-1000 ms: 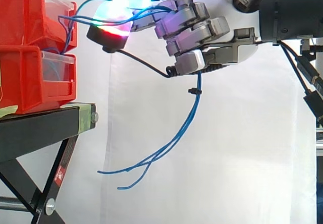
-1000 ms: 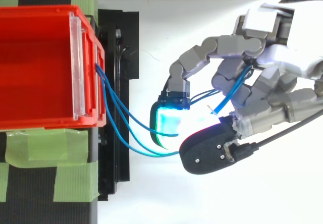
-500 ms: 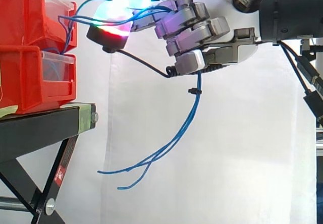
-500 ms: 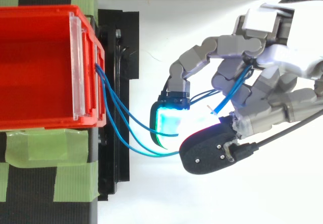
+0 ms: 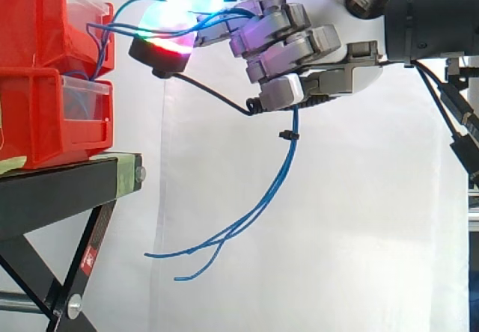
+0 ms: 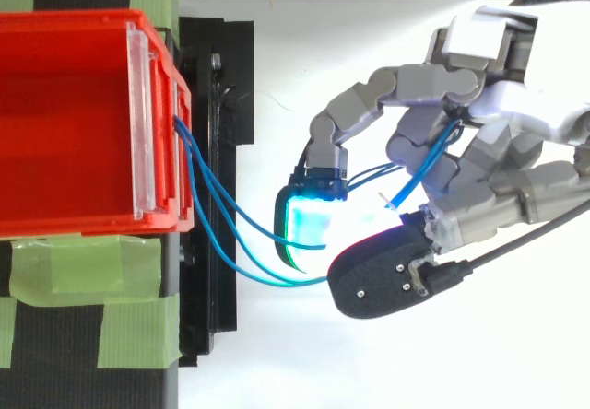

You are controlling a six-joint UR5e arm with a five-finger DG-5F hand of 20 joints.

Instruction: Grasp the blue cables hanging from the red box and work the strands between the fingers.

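Blue cables (image 6: 426, 166) ran from the front of the upper red bin (image 6: 64, 22) across to my robot hand (image 6: 498, 188), whose curled fingers gripped the strands; the loose ends drooped below it. That bin sat stacked on a lower red bin (image 5: 37, 115). Both stood on a black stand (image 5: 60, 190) patched with green tape (image 6: 83, 271), before a white curtain (image 5: 359, 220).

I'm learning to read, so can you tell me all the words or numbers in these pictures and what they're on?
One small sticker on a leg of the black stand: red with white marks, too small to read.
On the red bins, the blue cables and the hand: no words, numbers or signs to be seen.
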